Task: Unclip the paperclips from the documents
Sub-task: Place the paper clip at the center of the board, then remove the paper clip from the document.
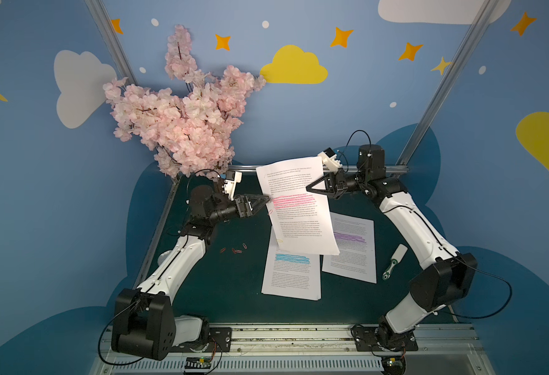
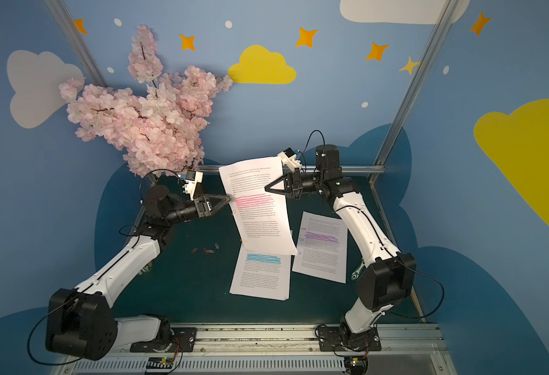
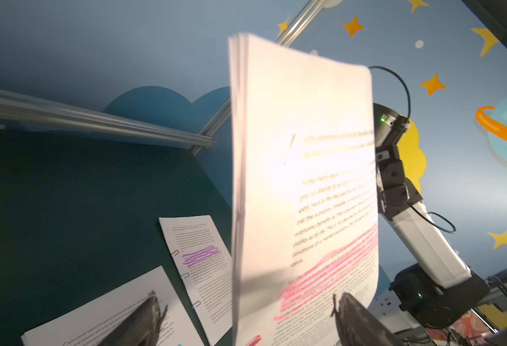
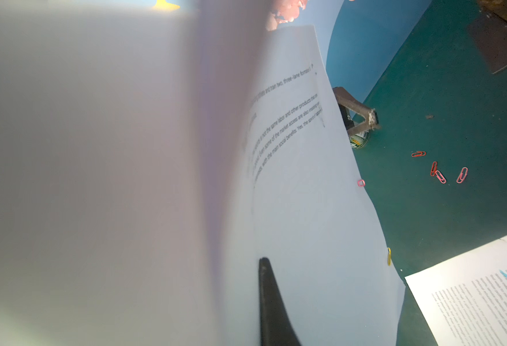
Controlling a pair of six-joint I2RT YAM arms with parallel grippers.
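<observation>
Above the tabletop, in both top views, the right fingers are clamping the pink-banded document aloft while the left fingers are standing spread at its opposite edge; the blue-banded document and purple-banded document are lying flat, loose red paperclips nearby. The left wrist view is showing three clips along the purple one's edge, hidden from the right wrist view, which is catching a pink clip and a yellow clip on the raised document. Blue starry walls and a blossom branch are enclosing it.
</observation>
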